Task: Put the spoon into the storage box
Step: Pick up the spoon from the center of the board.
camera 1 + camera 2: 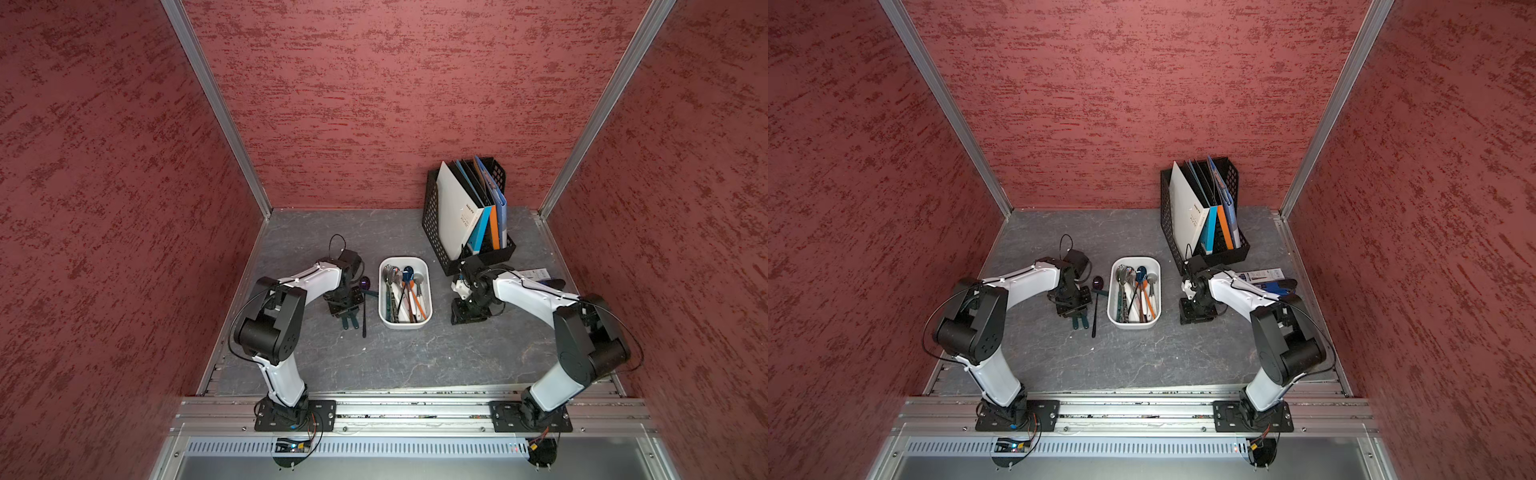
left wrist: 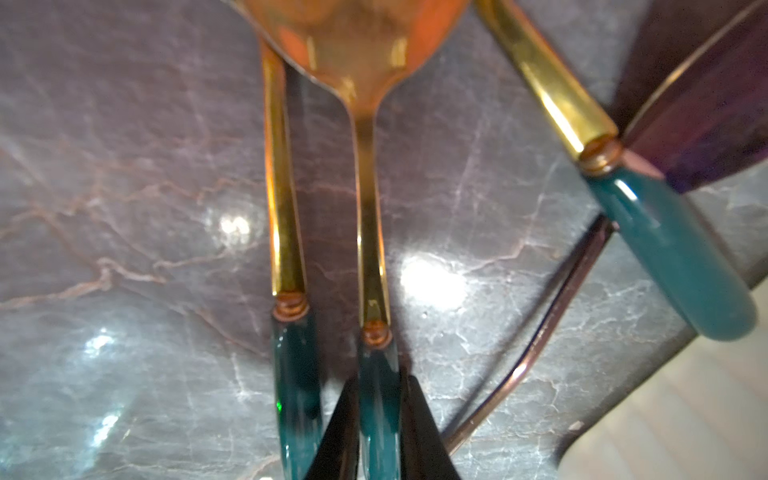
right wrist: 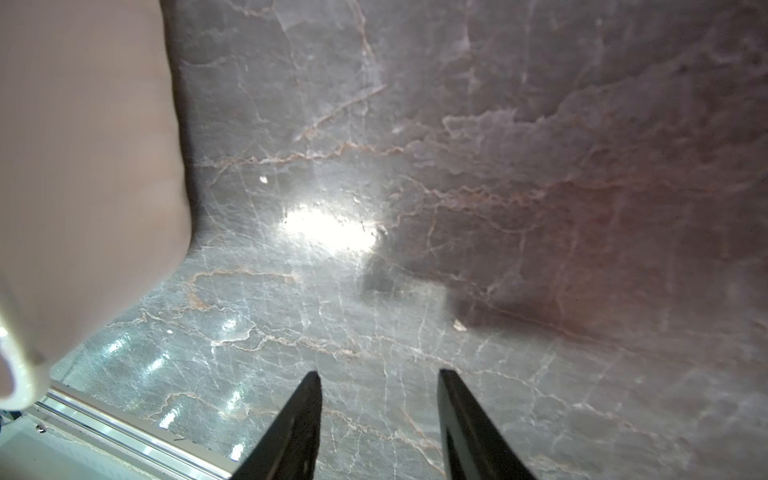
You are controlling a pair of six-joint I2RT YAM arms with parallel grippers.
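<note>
Gold spoon (image 2: 368, 208) with teal handle is located at the grey marbled worktop (image 1: 415, 361), just beside the white storage box (image 1: 405, 325) and outside it. Its handle is pinched by the left claw (image 2: 380, 388). Right claw (image 3: 380, 415) is held spread above the worktop.

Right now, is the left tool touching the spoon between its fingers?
Touching. In the left wrist view the left tool clamps the spoon, both fingers against its green handle.

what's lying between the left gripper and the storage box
A dark long-handled spoon with a purple bowl, a teal handle crossing it, between the left gripper and the storage box; both top views show it.
</note>
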